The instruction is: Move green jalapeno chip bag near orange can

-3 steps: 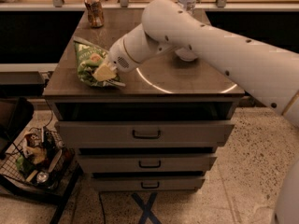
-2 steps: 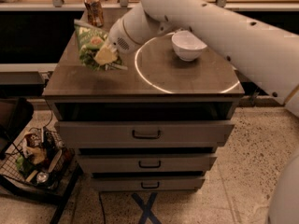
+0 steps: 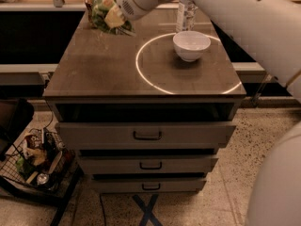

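Note:
The green jalapeno chip bag [image 3: 104,6] is in the air over the far left corner of the cabinet top [image 3: 99,65], tilted on end. My gripper [image 3: 117,19] reaches in from the upper right and is shut on the bag's right side. The orange can [image 3: 88,0] stands just behind the bag at the far left edge. The bag hides most of it, and only a dark sliver shows. Whether the bag touches the can cannot be told.
A white bowl [image 3: 191,45] sits inside a pale ring on the top, right of centre. A clear water bottle [image 3: 186,13] stands behind it. My arm [image 3: 244,18] crosses the upper right. Drawers [image 3: 146,135] are below, and a wire basket [image 3: 35,161] of clutter is on the floor at left.
My gripper has carried the bag toward the far left corner, up in the air in front of the can. My arm has moved, so the bowl and bottle now show clear of the arm.

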Motion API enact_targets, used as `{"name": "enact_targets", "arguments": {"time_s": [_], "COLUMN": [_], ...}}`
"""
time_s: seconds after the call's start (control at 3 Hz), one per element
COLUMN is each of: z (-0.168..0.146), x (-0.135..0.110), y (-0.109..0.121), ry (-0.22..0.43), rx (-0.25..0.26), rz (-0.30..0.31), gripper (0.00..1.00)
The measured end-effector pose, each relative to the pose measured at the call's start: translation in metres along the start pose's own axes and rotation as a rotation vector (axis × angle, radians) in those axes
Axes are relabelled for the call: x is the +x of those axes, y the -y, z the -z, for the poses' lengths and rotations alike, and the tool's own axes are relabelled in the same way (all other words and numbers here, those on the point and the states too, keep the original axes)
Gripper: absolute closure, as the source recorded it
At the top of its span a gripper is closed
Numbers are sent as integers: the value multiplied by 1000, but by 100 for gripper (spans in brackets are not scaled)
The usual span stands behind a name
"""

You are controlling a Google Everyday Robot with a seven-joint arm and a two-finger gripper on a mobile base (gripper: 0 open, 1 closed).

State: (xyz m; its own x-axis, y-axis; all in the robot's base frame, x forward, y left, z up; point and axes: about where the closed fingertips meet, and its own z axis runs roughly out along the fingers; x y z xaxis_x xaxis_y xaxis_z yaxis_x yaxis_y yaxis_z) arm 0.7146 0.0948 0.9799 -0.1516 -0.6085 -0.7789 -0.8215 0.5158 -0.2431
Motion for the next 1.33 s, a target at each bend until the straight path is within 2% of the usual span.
{"name": "enact_targets", "arguments": {"time_s": [0.33, 0.67, 1.0, 1.33], "z": [-9, -5, -5, -23], "x": [-20, -31, -31, -30], "y": [48, 62, 62, 75], "ry": [-9, 5, 5, -15], "rx": [98, 127, 127, 152], "rz": [-54, -66, -66, -95], "gripper": [100, 100, 100, 100]}}
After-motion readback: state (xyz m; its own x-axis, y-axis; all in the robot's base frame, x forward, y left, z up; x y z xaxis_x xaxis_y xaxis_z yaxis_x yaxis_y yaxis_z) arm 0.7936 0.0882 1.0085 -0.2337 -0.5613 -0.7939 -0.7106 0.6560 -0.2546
